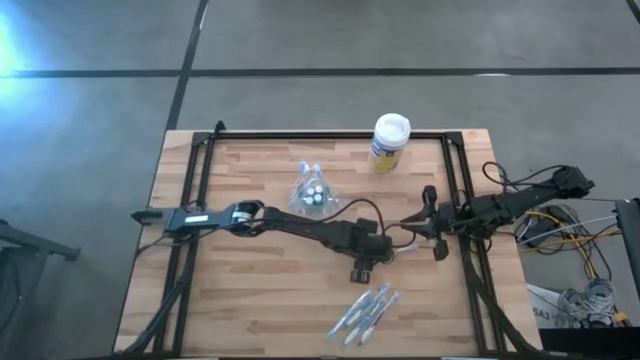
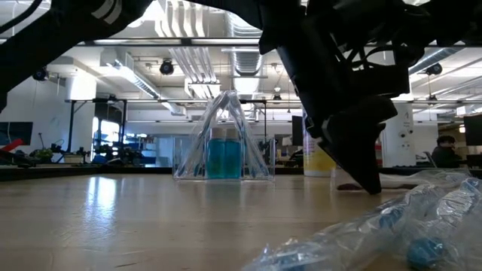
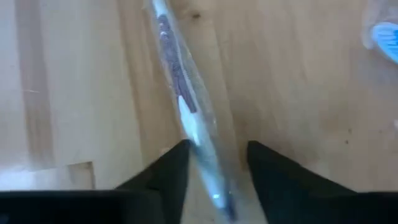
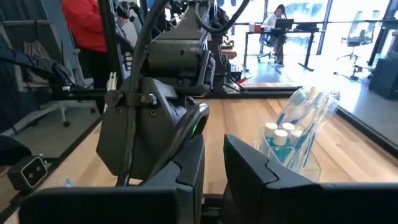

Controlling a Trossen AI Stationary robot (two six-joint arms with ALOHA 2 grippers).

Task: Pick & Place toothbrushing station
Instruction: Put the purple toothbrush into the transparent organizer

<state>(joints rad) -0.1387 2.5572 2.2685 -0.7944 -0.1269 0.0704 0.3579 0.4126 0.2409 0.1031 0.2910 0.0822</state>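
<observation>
**Reaching over a wrapped brush**

Stretching across the worktop (image 1: 250, 300) in the high view, the left gripper (image 1: 362, 270) hangs just above a single wrapped brush, behind the others near the front edge. The holder (image 1: 314, 192) stands mid-worktop, a canister (image 1: 389, 143) behind it. The right gripper (image 1: 432, 222) waits at the right edge.

Low view: the holder (image 2: 224, 139) stands upright and the brushes (image 2: 376, 229) lie in front.

Left wrist view: parted fingers (image 3: 168, 168) straddle one brush (image 3: 189, 118), without clamping it.

Right wrist view: narrow gap between its fingers (image 4: 249, 171), nothing held.
</observation>
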